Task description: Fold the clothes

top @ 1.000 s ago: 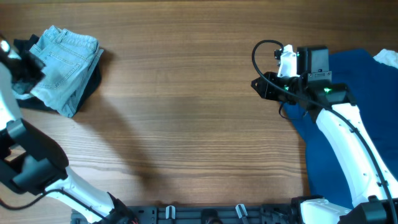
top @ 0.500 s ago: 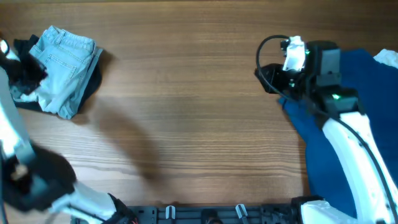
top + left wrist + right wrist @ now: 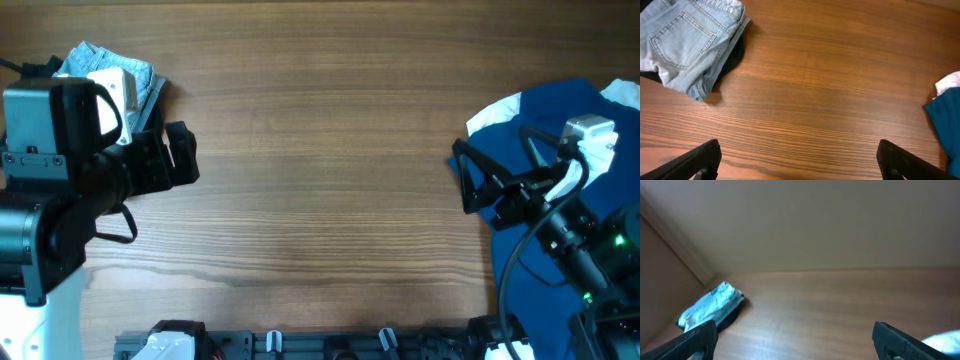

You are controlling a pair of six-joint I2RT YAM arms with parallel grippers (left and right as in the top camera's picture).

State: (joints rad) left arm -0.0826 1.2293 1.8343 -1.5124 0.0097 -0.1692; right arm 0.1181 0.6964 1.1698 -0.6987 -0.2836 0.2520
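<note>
Overhead, a wooden table (image 3: 320, 150) fills the view. Pale-blue denim shorts (image 3: 100, 58), folded into a compact bundle, lie at its far left corner, partly hidden by the left arm's camera housing. The left hand (image 3: 170, 157) hangs just beside them, above bare wood. At the right edge a navy garment (image 3: 560, 110) is spread out with a white cloth (image 3: 625, 95) next to it. The right hand (image 3: 480, 185) is over the navy fabric's left edge.

From the left wrist, two fingers (image 3: 695, 160) stand wide apart with nothing between them. The shorts lie at upper left on top of a black garment (image 3: 735, 52), well apart from the navy one at right.

From the right wrist, that hand's fingers (image 3: 687, 340) are likewise spread wide and empty. The shorts appear far off at lower left.
</note>
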